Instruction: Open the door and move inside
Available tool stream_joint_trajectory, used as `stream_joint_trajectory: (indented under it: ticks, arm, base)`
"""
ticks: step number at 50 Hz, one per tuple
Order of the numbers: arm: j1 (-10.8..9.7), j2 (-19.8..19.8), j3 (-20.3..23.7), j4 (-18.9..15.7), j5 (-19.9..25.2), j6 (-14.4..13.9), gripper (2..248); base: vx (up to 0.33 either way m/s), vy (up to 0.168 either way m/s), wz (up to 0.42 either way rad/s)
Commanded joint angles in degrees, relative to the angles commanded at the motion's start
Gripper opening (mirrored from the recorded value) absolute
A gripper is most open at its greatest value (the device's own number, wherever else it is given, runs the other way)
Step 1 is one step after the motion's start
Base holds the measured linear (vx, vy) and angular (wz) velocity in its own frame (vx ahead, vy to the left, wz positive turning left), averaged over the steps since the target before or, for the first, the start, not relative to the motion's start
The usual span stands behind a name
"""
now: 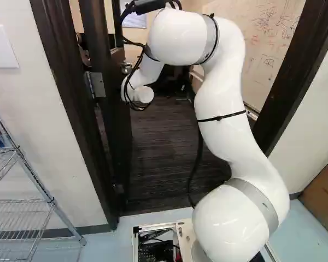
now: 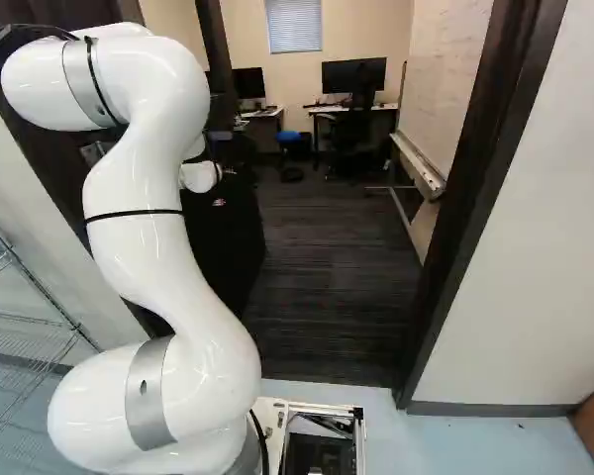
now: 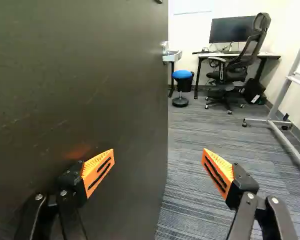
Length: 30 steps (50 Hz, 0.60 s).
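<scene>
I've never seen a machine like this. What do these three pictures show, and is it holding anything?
The white machine is a robot arm on a moving base. Two pictures look ahead from that base, from behind the arm's left and right. The third looks out from its wrist, past two fingers with orange pads. They are spread apart, holding nothing. The dark door stands open, with a lever handle near its edge. On the carpeted floor beyond are an office chair, a blue-topped stool and a desk bearing a monitor.
</scene>
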Motion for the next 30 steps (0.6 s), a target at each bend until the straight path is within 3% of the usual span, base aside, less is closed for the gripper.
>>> stream_joint_trajectory:
  ticks: [30]
  arm:
    - [1.3, -2.1, -2.8, -3.4, 0.0, 0.0, 247]
  base:
    - [0.000, 0.000, 0.000]
